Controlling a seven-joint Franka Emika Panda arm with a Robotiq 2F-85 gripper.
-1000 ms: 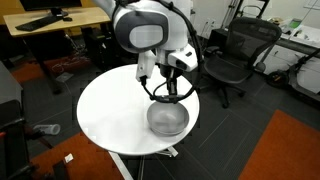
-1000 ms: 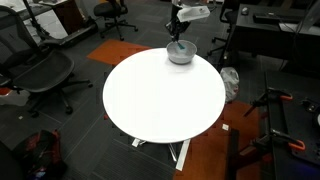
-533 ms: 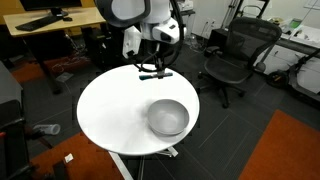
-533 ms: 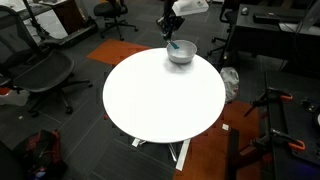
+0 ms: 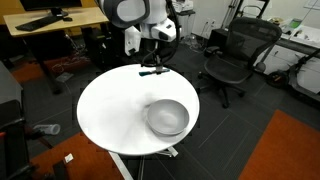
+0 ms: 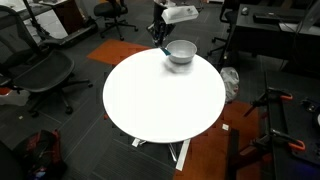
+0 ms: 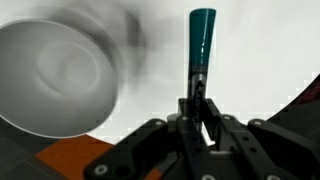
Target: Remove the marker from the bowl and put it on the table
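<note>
My gripper is shut on the teal-green marker and holds it in the air above the round white table. In the wrist view the marker sticks straight out from between the fingers. The matte grey bowl stands empty on the table, apart from the gripper; it also shows in the wrist view and in an exterior view. There the gripper hangs beside the bowl, near the table's far edge.
Black office chairs stand around the table, and another chair shows close by. A light-wood desk with a monitor is behind the arm. Orange carpet lies on the floor.
My gripper rose out of the bowl with the marker and moved away from the bowl, toward the table's edge. The bowl stayed in place.
</note>
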